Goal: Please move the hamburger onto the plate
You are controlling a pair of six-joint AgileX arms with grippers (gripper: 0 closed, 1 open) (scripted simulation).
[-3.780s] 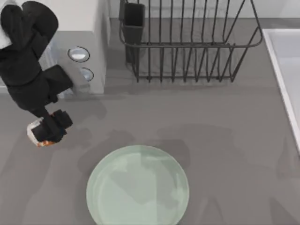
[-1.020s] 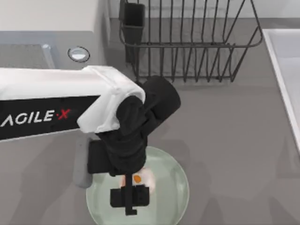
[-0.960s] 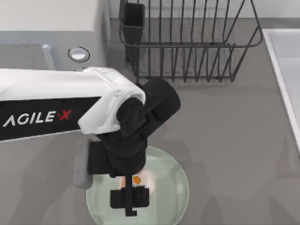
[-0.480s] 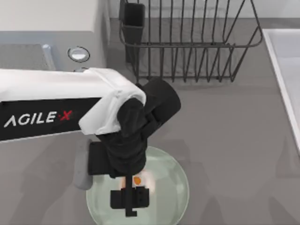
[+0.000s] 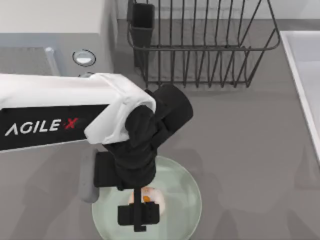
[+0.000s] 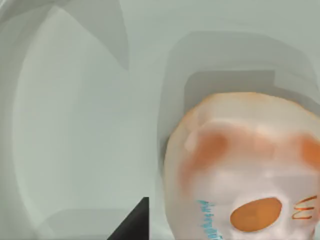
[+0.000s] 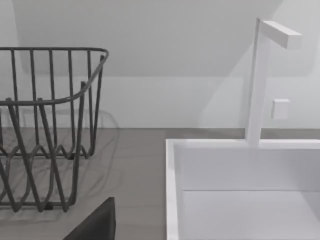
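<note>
The hamburger [image 5: 146, 196], a small cream lump with orange-brown patches and one orange spot, lies on the pale mint-green plate [image 5: 185, 200] near its middle. My left gripper [image 5: 140, 205] hangs straight over it and stands open. In the left wrist view the hamburger [image 6: 240, 170] rests on the plate's glossy floor [image 6: 75, 125], and one dark finger [image 6: 134, 225] stands a little apart from its side. The other finger is hidden. My right gripper [image 7: 95, 224] is parked far off, facing the rack and sink from a distance.
A dark wire dish rack [image 5: 200, 45] stands at the back. A white appliance with round knobs [image 5: 83, 57] is at the back left. A white sink [image 5: 305, 75] with a tall faucet [image 7: 257, 80] runs along the right edge. Bare grey counter [image 5: 250, 150] lies right of the plate.
The hamburger has dropped slightly, from between the fingers down onto the plate. My left arm has sunk only a little and stays over the plate.
</note>
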